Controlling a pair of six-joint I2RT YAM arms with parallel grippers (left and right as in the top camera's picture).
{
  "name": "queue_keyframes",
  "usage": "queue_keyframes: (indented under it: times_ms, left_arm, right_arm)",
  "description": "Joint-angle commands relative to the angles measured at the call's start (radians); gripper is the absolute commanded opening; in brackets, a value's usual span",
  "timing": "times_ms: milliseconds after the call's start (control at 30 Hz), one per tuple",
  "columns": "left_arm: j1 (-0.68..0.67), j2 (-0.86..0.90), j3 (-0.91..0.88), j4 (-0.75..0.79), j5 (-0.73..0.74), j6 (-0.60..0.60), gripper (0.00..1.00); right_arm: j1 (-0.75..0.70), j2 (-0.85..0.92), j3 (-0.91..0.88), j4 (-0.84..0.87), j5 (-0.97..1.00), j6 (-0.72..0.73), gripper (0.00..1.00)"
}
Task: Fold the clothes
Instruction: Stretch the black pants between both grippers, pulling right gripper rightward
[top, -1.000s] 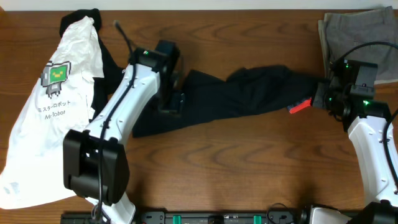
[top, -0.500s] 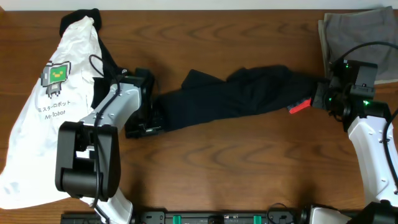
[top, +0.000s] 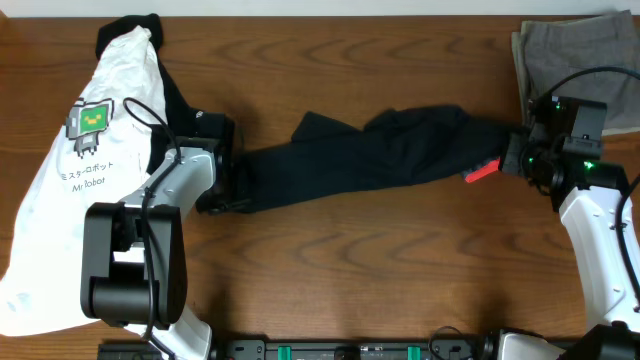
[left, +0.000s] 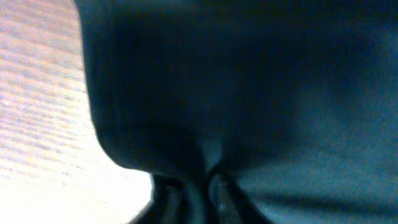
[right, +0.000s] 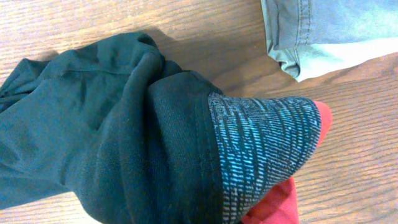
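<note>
The clothes (top: 380, 150), soft black trousers, lie stretched left to right across the middle of the table. My left gripper (top: 228, 195) sits at their left leg end. In the left wrist view dark cloth (left: 249, 93) fills the frame, and a fold lies between the fingers (left: 208, 193) at the bottom edge. My right gripper (top: 515, 155) is shut on the waistband end, where the coral red edge (top: 482, 170) sticks out. The right wrist view shows the grey waistband (right: 261, 143) bunched close to the camera, hiding the fingers.
A white T-shirt (top: 80, 170) with a green robot print covers the left side of the table. A strip of black cloth (top: 172, 95) runs along its right edge. Grey-olive folded trousers (top: 570, 55) lie at the back right corner, close behind the right gripper.
My left arm has come down and slightly left over the leg end, and its jaws are closing on the cloth. The right arm has not moved.
</note>
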Motion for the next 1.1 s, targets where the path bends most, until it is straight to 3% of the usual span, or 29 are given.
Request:
queue_keyframes:
  times_ms: [0, 233, 467, 767, 1067]
  left_arm:
    - [0.002, 0.038, -0.028, 0.039, -0.006, 0.014, 0.06]
    - [0.015, 0.0, 0.04, -0.022, -0.007, 0.015, 0.06]
    - [0.081, -0.196, 0.18, -0.179, -0.007, 0.023, 0.06]
    - [0.18, -0.491, 0.201, -0.077, -0.007, 0.023, 0.06]
    - [0.207, -0.59, 0.201, -0.011, -0.007, 0.023, 0.06]
  right_arm:
    - [-0.006, -0.001, 0.005, 0.003, -0.008, -0.014, 0.01]
    - [-0.011, -0.007, 0.012, 0.018, -0.008, -0.013, 0.01]
    - [-0.08, -0.055, 0.107, -0.053, -0.074, 0.014, 0.01]
    - [-0.101, -0.066, 0.187, -0.103, -0.118, 0.013, 0.01]
    - [-0.101, -0.066, 0.268, -0.23, -0.144, -0.009, 0.01]
